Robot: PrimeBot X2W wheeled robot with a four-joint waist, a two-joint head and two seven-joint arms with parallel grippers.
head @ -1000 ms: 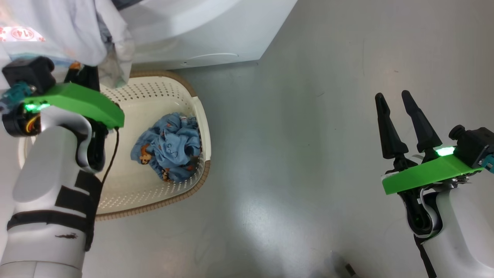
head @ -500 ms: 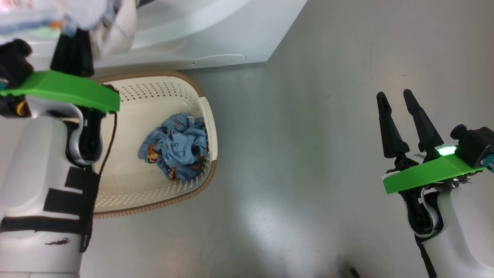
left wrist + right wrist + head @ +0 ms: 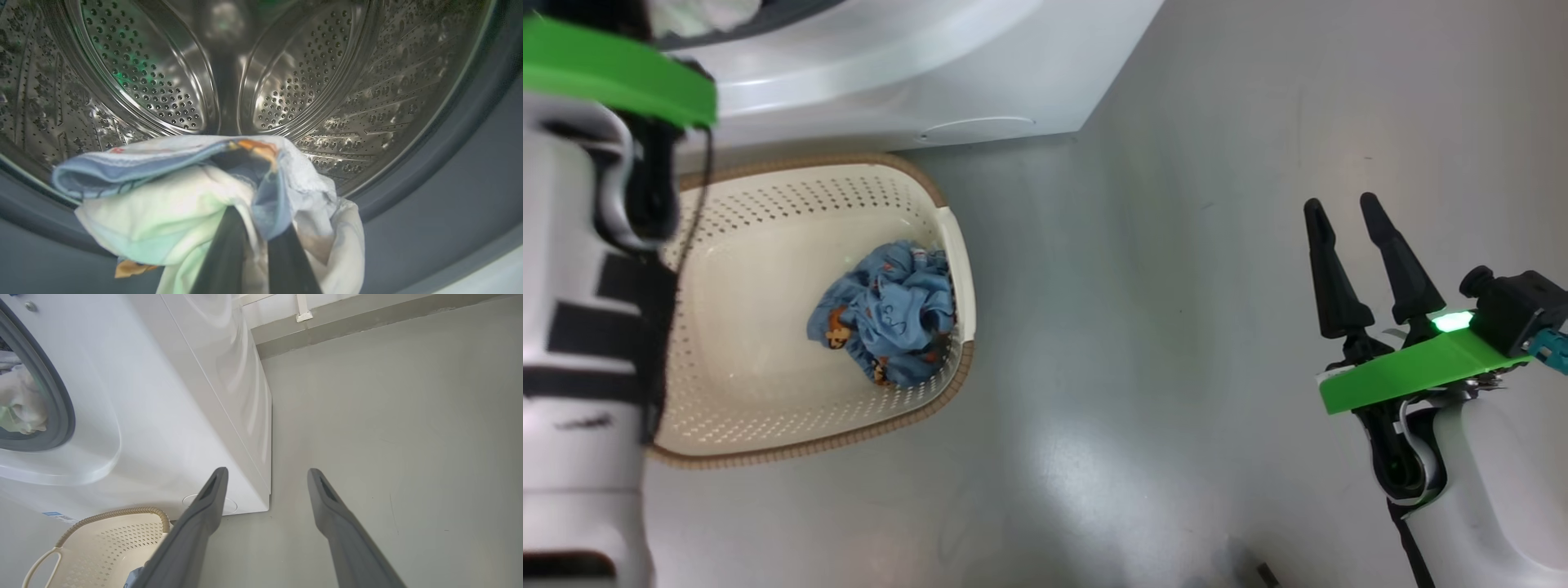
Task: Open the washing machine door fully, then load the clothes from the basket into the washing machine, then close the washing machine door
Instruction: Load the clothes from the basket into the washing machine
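My left forearm [image 3: 580,327] runs up the left edge of the head view, pale with black straps; my left gripper [image 3: 255,245] is pinched tight. My right gripper [image 3: 1339,208], lower right, points up-frame, fingers spread apart

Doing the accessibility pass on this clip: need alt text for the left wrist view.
The left gripper, shut on the pale white-blue garment, holds it bunched at the mouth of the perforated steel drum. A grey-blue rubber gasket rings the opening, and the cloth hangs over its lower lip.
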